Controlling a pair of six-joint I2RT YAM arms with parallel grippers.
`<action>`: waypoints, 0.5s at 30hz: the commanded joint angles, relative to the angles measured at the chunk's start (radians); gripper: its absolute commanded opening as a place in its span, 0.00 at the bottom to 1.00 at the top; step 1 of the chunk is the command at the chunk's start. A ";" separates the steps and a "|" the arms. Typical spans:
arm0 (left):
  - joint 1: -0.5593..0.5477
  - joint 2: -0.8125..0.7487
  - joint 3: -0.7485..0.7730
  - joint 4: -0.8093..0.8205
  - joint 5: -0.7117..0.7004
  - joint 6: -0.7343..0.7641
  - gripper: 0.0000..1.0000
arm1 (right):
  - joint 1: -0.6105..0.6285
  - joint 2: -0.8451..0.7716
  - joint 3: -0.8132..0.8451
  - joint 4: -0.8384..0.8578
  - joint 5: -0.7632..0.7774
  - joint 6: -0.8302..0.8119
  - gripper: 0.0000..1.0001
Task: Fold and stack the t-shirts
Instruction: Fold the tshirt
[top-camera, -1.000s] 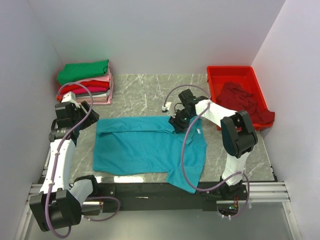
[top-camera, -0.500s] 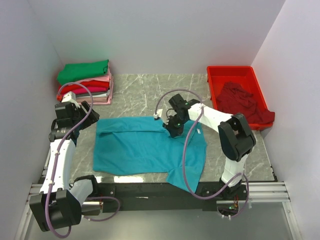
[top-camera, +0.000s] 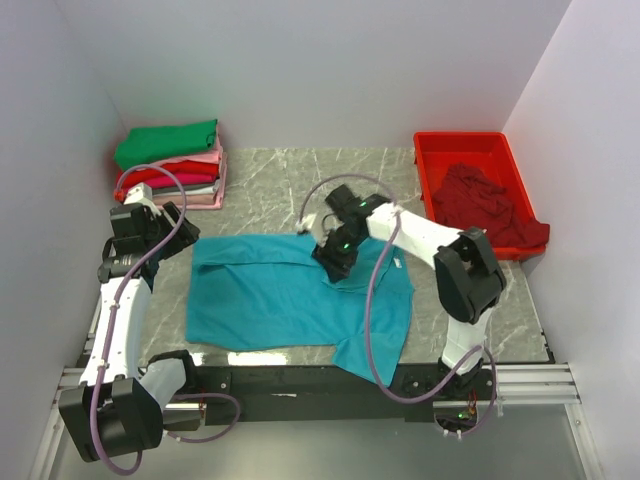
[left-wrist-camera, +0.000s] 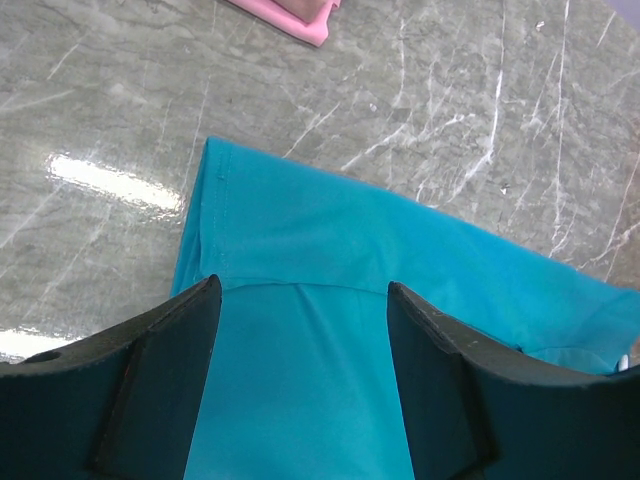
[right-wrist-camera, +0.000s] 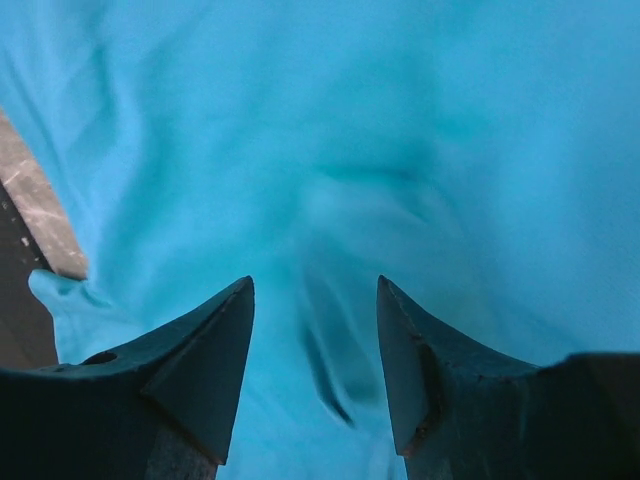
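Observation:
A teal-blue t-shirt (top-camera: 270, 295) lies spread on the marble table, its top edge folded over. My right gripper (top-camera: 334, 262) hovers open just over the shirt's upper right part; in the right wrist view (right-wrist-camera: 315, 290) only blurred teal cloth (right-wrist-camera: 400, 120) shows between the parted fingers. My left gripper (top-camera: 172, 236) is open and empty above the shirt's left corner (left-wrist-camera: 300, 290), which shows as a folded hem (left-wrist-camera: 330, 235). A folded stack (top-camera: 172, 163) of green, pink, red and grey shirts sits at the back left. A dark maroon shirt (top-camera: 490, 205) lies crumpled in the red tray.
The red plastic tray (top-camera: 460, 143) stands at the back right, the maroon cloth hanging over its near rim. White walls close in the left, back and right. A pink corner of the stack (left-wrist-camera: 290, 18) shows at the top of the left wrist view.
My right gripper has moved left and slightly toward me across the shirt's upper right part. The left arm has not moved.

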 joint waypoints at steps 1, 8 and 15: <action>0.002 0.029 0.000 0.049 0.031 -0.001 0.72 | -0.170 -0.076 0.072 -0.010 -0.023 0.060 0.59; 0.041 0.238 0.056 0.050 0.089 -0.127 0.70 | -0.454 0.058 0.126 0.130 0.153 0.298 0.60; 0.038 0.447 0.141 0.058 0.098 -0.181 0.67 | -0.491 0.193 0.190 0.150 0.252 0.353 0.61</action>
